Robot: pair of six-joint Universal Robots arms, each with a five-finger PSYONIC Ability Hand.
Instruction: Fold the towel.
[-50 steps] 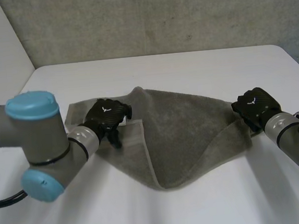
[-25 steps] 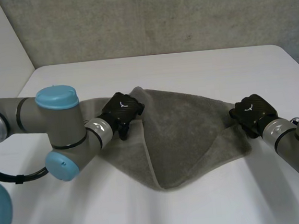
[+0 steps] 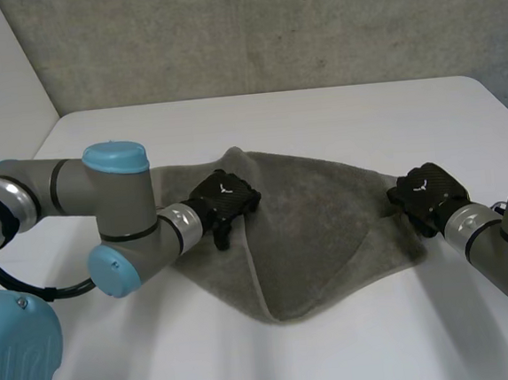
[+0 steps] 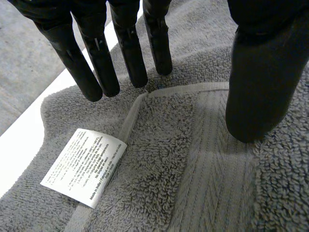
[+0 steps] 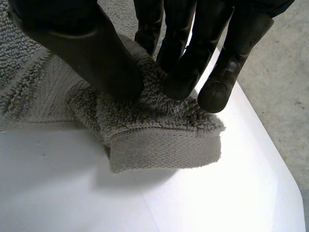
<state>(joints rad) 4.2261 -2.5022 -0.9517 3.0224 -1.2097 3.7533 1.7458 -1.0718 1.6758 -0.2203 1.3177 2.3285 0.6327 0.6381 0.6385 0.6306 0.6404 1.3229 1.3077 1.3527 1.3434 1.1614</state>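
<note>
A grey towel [image 3: 320,229] lay on the white table [image 3: 318,113], partly folded over itself into a rough triangle whose point faced the near edge, with a grey wall [image 3: 267,29] behind the table's far side. Nothing else stood on the table, and the only things over the cloth were the two arms, one reaching in from each side. The left arm lay across the towel's left part, so that its elbow and forearm hid some of the cloth there. A corner of the towel was turned over onto the cloth below, showing a woven band, a paler hem and a white printed label [image 4: 84,166] sewn in at the hem. The left hand [image 3: 226,201] was over this turned corner, near the towel's middle. Its fingers [image 4: 130,48] were straight and spread well apart from the thumb [image 4: 263,87]. The fingertips touched the lower cloth just past the hem, the thumb tip rested on the woven band, and the hand clasped nothing. The right hand [image 3: 425,191] was at the towel's right corner. There its thumb [image 5: 87,48] and curled fingers [image 5: 186,58] pinched a bunched fold of cloth between them, and the hemmed end stuck out past the fingertips, just above the table.
</note>
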